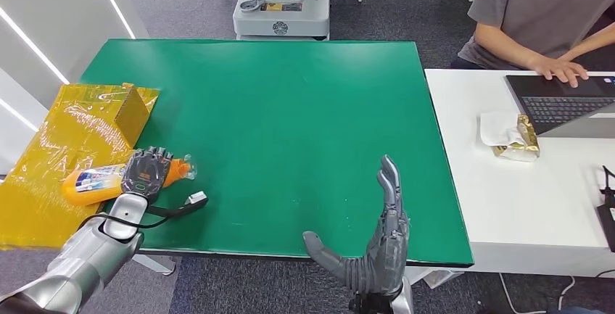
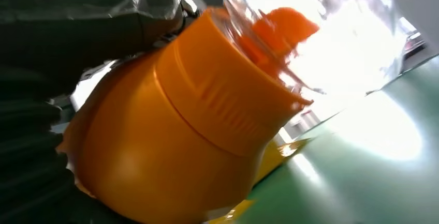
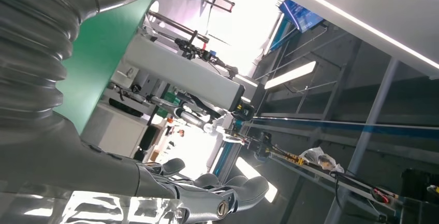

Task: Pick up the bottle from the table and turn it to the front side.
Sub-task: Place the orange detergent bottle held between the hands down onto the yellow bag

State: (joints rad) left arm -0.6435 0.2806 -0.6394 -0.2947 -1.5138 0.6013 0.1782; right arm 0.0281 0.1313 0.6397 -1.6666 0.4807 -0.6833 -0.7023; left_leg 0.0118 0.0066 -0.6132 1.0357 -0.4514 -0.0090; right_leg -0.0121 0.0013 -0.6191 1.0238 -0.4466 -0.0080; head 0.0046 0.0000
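An orange bottle [image 1: 91, 181] with a white and blue label lies on its side at the left edge of the green table [image 1: 290, 111]. Its clear-capped top [image 1: 183, 167] points toward the table's middle. My left hand [image 1: 147, 171] lies over the bottle's neck end and grips it, fingers curled around it. Up close in the left wrist view, the orange bottle [image 2: 171, 151] and its ribbed collar [image 2: 228, 94] sit against my dark fingers [image 2: 31, 131]. My right hand [image 1: 384, 234] stands open at the table's front edge, fingers [image 3: 207, 198] straight and holding nothing.
A crinkled yellow plastic sheet [image 1: 65, 147] with a gold box [image 1: 134, 111] lies under and behind the bottle. A white table [image 1: 508, 205] on the right carries a laptop [image 1: 558, 100] and a foil packet [image 1: 518, 140], with a person [image 1: 537, 17] typing. A grey machine base [image 1: 281, 9] stands beyond the far edge.
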